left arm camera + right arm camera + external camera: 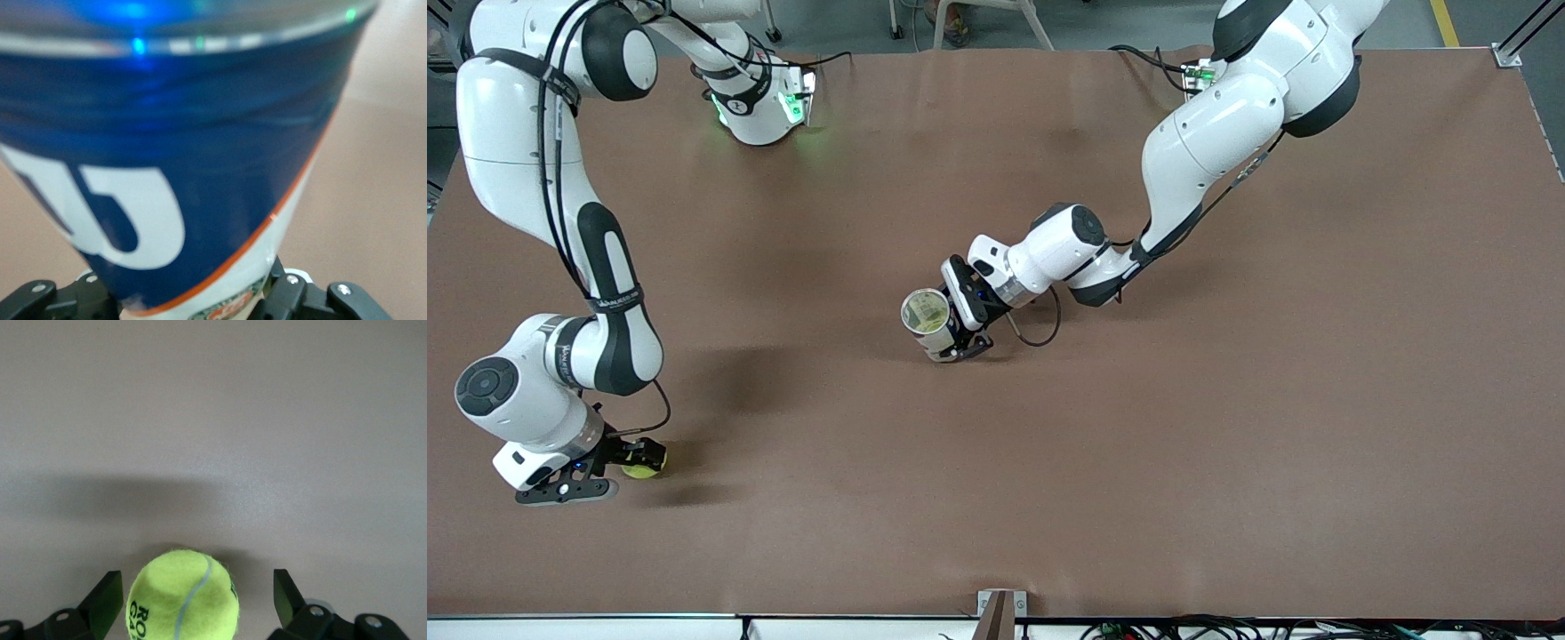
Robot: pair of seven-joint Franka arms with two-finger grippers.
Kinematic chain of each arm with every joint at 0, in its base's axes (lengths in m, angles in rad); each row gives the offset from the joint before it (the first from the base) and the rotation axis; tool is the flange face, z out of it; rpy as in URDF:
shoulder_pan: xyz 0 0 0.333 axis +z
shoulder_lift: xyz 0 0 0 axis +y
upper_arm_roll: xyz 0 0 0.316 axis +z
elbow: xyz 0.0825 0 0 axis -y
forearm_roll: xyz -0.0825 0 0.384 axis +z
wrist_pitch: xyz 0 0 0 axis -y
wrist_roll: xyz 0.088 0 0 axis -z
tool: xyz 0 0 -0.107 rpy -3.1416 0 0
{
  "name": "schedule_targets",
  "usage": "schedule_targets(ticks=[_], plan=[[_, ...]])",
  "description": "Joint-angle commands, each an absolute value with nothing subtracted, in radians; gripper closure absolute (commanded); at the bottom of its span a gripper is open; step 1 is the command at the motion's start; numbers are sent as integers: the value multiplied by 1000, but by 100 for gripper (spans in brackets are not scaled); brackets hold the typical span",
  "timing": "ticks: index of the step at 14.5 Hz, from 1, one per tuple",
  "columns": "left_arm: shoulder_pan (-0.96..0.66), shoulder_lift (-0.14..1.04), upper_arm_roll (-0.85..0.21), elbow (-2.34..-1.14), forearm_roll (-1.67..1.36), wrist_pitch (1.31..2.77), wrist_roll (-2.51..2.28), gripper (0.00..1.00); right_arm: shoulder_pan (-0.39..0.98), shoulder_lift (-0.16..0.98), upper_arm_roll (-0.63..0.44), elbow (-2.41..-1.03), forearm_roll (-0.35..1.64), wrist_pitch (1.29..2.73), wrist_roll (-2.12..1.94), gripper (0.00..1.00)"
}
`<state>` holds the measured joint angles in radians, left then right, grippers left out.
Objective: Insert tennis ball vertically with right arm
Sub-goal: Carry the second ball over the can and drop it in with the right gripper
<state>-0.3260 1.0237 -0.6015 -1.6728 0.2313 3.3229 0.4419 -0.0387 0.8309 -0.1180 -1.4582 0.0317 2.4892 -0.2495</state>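
Right gripper low at the tennis ball, fingers spread wide with the ball between them — ungripped on the table, left gripper clamped on the can — long axis near upright, open mouth up, farther from the front camera than the ball.

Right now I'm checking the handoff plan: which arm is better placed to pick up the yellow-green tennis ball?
The right. Its claw is open, its fingers at either side of the fuzzy yellow-green tennis ball on the brown table. The left claw is shut on the blue and white ball can mid-table.
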Motion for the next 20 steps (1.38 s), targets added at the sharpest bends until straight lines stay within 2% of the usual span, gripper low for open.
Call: schedule_targets(ticks=[1, 2, 4, 5, 6, 7, 10, 12, 14, 17, 20], plan=[[-339, 1022, -594, -1657, 216, 3326, 443, 24, -54, 821, -100, -1485, 26, 2494, -256, 12], [-337, 1022, -594, -1657, 218, 3326, 443, 24, -54, 819, -100, -1485, 26, 2493, -256, 21], [-336, 1022, -594, -1657, 219, 3326, 443, 24, -54, 821, -100, -1485, 26, 2493, -261, 56], [-336, 1022, -594, -1657, 219, 3326, 443, 24, -54, 819, -100, -1485, 26, 2493, -273, 69], [-336, 1022, -594, -1657, 218, 3326, 443, 24, -54, 818, -100, -1482, 26, 2488, -290, 77], [-336, 1022, -594, -1657, 218, 3326, 443, 24, -51, 812, -98, -1480, 26, 2464, -291, 79], [-337, 1022, -594, -1657, 221, 3326, 443, 24, -51, 752, -52, -1416, 55, 2265, -291, 80], [-337, 1022, -594, -1657, 221, 3326, 443, 24, -37, 691, -22, -1379, 106, 2147, -281, 85], [-339, 1022, -594, -1657, 219, 3326, 443, 23, -15, 606, 21, -1365, 176, 2053, -194, 85], [-339, 1022, -594, -1655, 219, 3326, 445, 23, 89, 523, 35, -1364, 192, 1877, 93, 89], [-337, 1022, -594, -1655, 222, 3326, 445, 23, 210, 488, 32, -1368, 362, 1781, 407, 90]])
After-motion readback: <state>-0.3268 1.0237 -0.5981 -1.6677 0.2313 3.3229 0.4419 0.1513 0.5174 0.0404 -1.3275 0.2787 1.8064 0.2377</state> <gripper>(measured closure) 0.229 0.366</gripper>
